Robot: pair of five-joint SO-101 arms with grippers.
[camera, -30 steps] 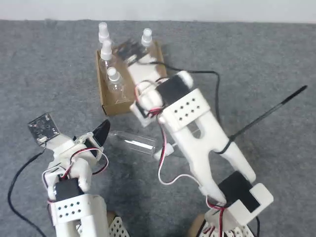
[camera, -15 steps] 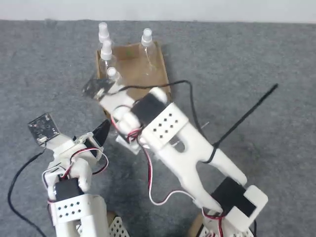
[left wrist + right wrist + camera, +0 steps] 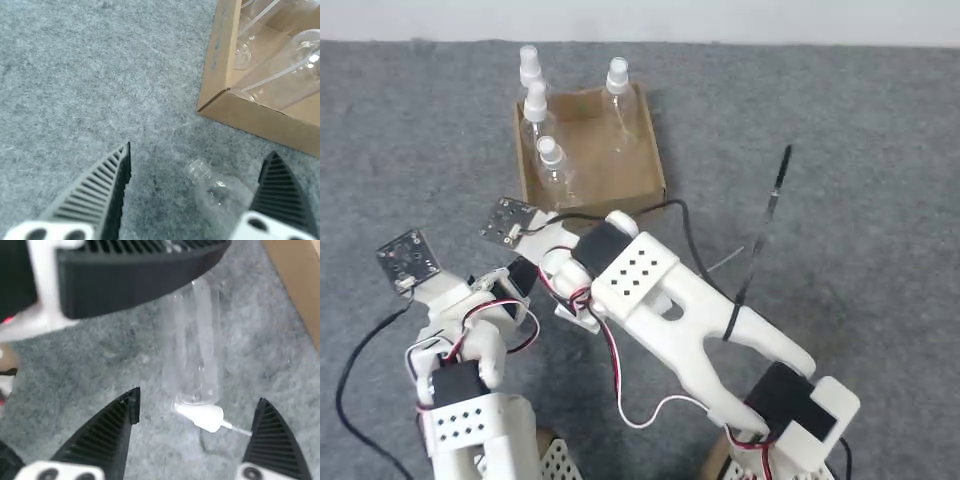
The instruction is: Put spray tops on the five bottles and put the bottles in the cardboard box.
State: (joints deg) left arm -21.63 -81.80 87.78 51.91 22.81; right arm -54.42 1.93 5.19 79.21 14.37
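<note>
Bottle [image 3: 218, 189], clear plastic, lies on fuzzy carpet [image 3: 75, 75]

Your right arm [image 3: 635, 280] lies across the middle of the grey carpet [image 3: 860, 120], so you cannot drop straight down there. The loose bottle [image 3: 197, 340] lies between the wide-apart fingers of the right gripper [image 3: 199, 396], with a spray top [image 3: 202, 416] just by one end. The left gripper [image 3: 200, 150] is spread wide too, and one of its fingers crosses over the bottle's other end. The cardboard box [image 3: 658, 160] wall stands close by. Inside, the bottles [image 3: 552, 165] leave the near right part bare.
</note>
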